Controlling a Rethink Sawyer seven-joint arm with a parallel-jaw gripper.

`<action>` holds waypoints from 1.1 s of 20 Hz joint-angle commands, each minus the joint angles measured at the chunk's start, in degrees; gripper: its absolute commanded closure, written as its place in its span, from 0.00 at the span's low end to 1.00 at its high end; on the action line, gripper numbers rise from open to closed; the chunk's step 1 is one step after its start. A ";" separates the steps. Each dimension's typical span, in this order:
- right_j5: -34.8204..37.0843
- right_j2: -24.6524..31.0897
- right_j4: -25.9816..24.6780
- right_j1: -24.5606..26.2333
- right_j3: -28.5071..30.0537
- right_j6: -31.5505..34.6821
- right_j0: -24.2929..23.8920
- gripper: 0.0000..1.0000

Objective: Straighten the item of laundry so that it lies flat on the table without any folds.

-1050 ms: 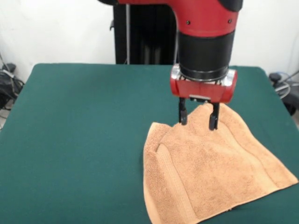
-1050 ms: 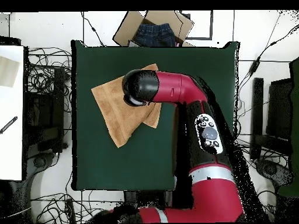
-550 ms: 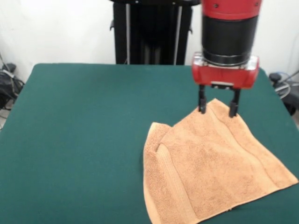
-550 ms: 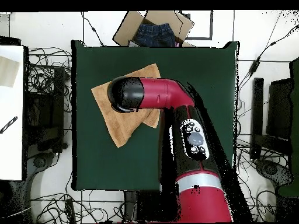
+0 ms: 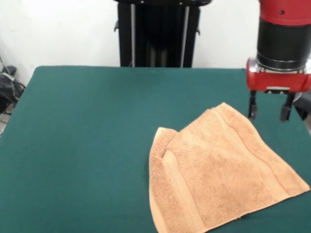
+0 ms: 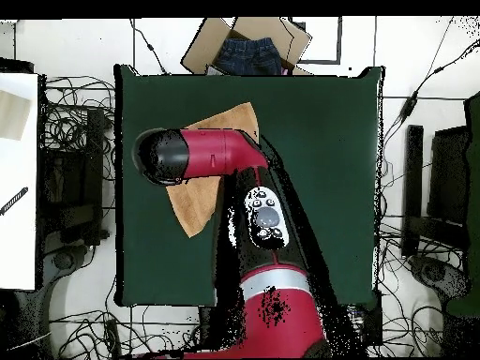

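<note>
Front view: gripper (image 5: 268,112) is hanging at the right edge of the table (image 5: 87,126), fingers spread wide and holding nothing, tips above the felt just beside the towel (image 5: 218,170) and apart from it. Towel is lying on the table's right near part, its left side doubled over into a fold. Overhead, the arm is covering much of the towel (image 6: 202,202).

Red-and-black Sawyer arm (image 6: 234,155)

Glossy red shells with black joint bands, a silver ring near the base, a round button pad on one link, and a red-collared gripper (image 5: 269,111) with two black fingers.
</note>
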 commanded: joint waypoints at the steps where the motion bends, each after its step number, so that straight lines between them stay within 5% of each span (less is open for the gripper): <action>1: -5.11 -2.53 1.76 0.84 6.44 9.79 -3.20 0.00; 11: -6.72 0.70 0.98 0.84 8.92 5.14 -8.66 0.00; 22: -10.67 -0.18 0.07 0.76 10.58 8.26 -7.10 0.00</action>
